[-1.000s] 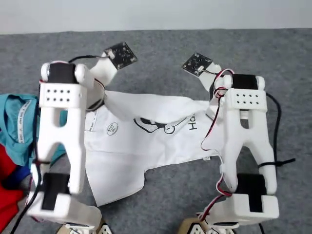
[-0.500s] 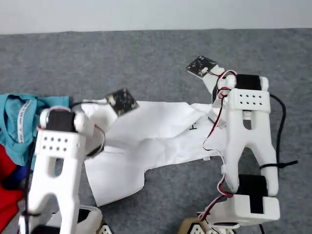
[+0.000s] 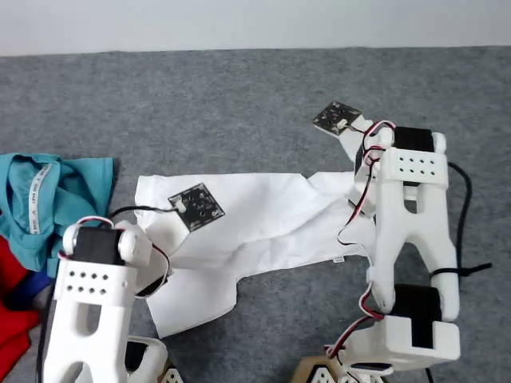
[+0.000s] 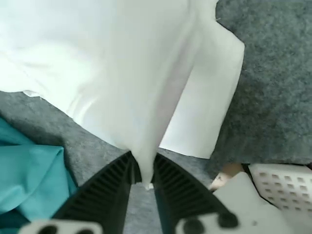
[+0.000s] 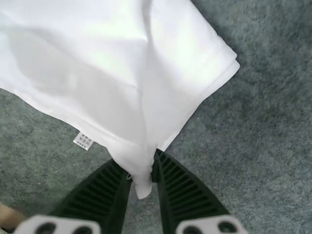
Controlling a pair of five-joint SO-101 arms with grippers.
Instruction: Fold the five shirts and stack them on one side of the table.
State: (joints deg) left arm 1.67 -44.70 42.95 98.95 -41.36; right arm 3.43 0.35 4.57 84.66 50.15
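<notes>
A white shirt (image 3: 255,219) lies across the middle of the grey table, its upper half pulled over towards the arms. In the left wrist view my left gripper (image 4: 144,176) is shut on a pinched fold of the white shirt (image 4: 146,73), which hangs up from the table. My right gripper (image 5: 142,176) is shut on the white shirt (image 5: 122,83) at its other end, near a small label (image 5: 84,141). In the high view the left arm (image 3: 92,311) stands at the shirt's left end and the right arm (image 3: 407,223) at its right end.
A teal shirt (image 3: 44,199) lies crumpled at the table's left edge, with a red garment (image 3: 12,319) and a bit of blue below it. Teal cloth (image 4: 27,180) also shows beside my left gripper. Bare grey felt (image 3: 239,104) stretches behind the white shirt.
Both grippers have drawn the shirt's far edge back towards the arms, the left one much farther. The shirt's print is now covered by the folded cloth.
</notes>
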